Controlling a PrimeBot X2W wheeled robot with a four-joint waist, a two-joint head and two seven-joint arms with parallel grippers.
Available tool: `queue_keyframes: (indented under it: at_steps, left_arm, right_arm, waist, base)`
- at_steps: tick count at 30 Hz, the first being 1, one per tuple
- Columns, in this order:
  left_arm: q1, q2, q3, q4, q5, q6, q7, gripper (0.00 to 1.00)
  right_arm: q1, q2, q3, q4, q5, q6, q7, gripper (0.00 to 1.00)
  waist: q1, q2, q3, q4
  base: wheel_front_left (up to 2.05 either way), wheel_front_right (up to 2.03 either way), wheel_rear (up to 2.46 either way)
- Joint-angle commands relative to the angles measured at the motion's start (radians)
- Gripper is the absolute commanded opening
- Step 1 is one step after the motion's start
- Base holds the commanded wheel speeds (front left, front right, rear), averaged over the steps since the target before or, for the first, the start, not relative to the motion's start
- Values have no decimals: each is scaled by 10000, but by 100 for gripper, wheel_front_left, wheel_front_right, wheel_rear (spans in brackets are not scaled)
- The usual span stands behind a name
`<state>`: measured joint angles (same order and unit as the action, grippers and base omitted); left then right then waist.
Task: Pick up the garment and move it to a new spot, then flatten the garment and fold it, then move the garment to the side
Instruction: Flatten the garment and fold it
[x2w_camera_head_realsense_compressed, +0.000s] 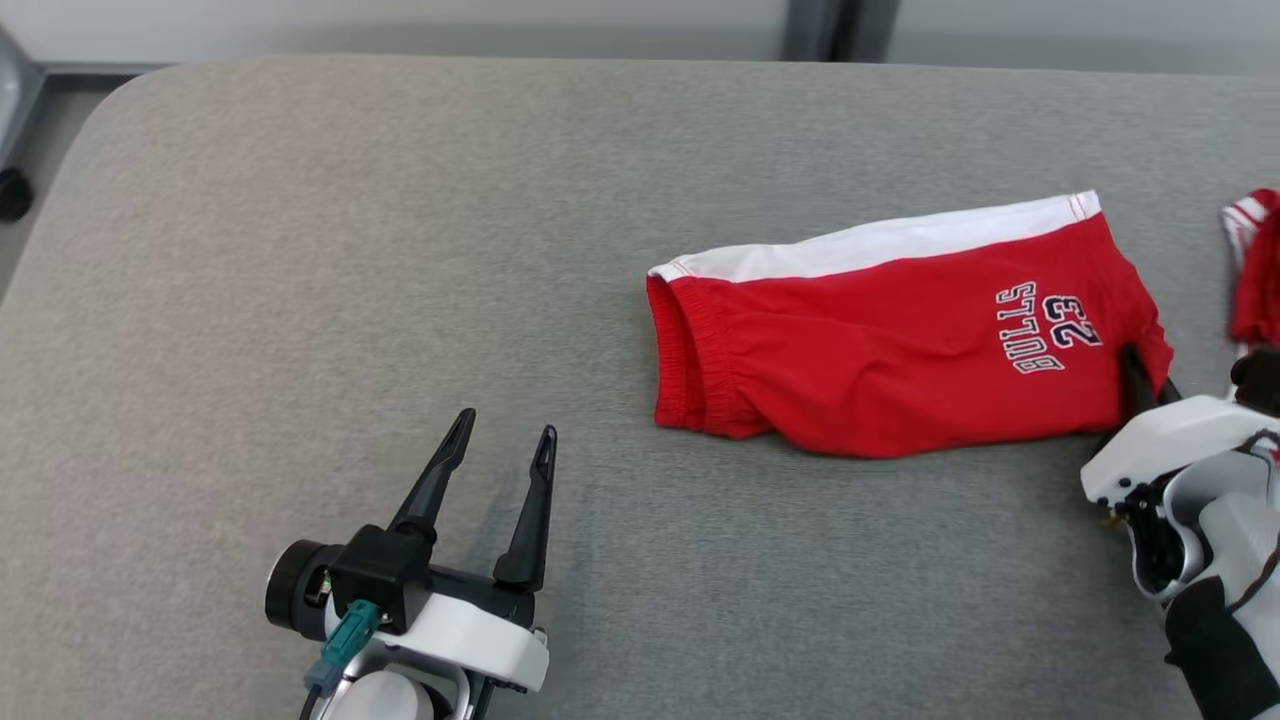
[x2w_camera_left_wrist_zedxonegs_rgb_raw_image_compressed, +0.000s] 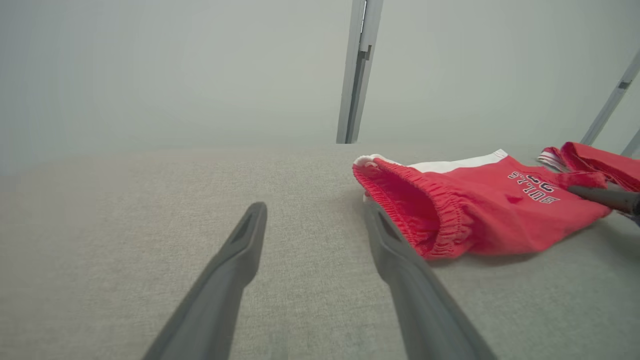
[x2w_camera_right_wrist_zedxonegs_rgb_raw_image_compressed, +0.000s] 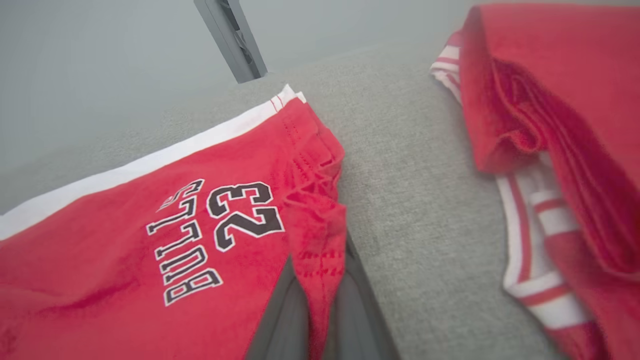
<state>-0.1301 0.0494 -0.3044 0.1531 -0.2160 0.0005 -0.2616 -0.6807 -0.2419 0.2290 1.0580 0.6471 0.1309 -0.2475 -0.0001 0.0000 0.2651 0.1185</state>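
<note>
The right wrist view gave the grip up close: the right end effector (x2w_camera_right_wrist_zedxonegs_rgb_raw_image_compressed: 318, 280) was closed on a bunched fold at the hem of the red shorts (x2w_camera_right_wrist_zedxonegs_rgb_raw_image_compressed: 125, 250), red cloth pinched between its two dark fingers just beside the "BULLS 23" print. From the head view the same contact was little more than dark fingertips going in at the shorts' right lower corner, but the layout was plain there: the shorts lay flat-ish on the right half of the grey fabric-covered bench (x2w_camera_head_realsense_compressed: 350, 250), white band along the far edge, elastic waist opening to the left. A second red garment (x2w_camera_right_wrist_zedxonegs_rgb_raw_image_compressed: 550, 100) with white stripes lay just beside them on the right, apart from them. The left end effector (x2w_camera_head_realsense_compressed: 505, 430) hovered at lower left with fingers spread and nothing between them, pointing forward, near the waistband in the left wrist view
</note>
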Motion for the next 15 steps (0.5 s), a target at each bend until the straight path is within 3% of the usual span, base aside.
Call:
queue_keyframes:
  at_steps: [1, 7, 15]
  left_arm:
    - [45, 45, 82, 65, 125, -49, -45, 100]
    - [141, 53, 166, 262, 240, -128, -45, 100]
    - [112, 44, 59, 414, 234, -187, -45, 100]
  right_arm:
    - [286, -5, 13, -167, 95, -2, -114, 0]
    - [756, -75, 120, -382, -13, -2, -186, 0]
    - [803, -63, -59, -899, -307, -2, -187, 0]
  waist:
    - [1, 0, -213, -467]
    - [1, 0, -436, -1029]
    - [1, 0, -703, -1110]
  base:
    - [0, 0, 0]
    - [0, 0, 0]
    - [0, 0, 0]
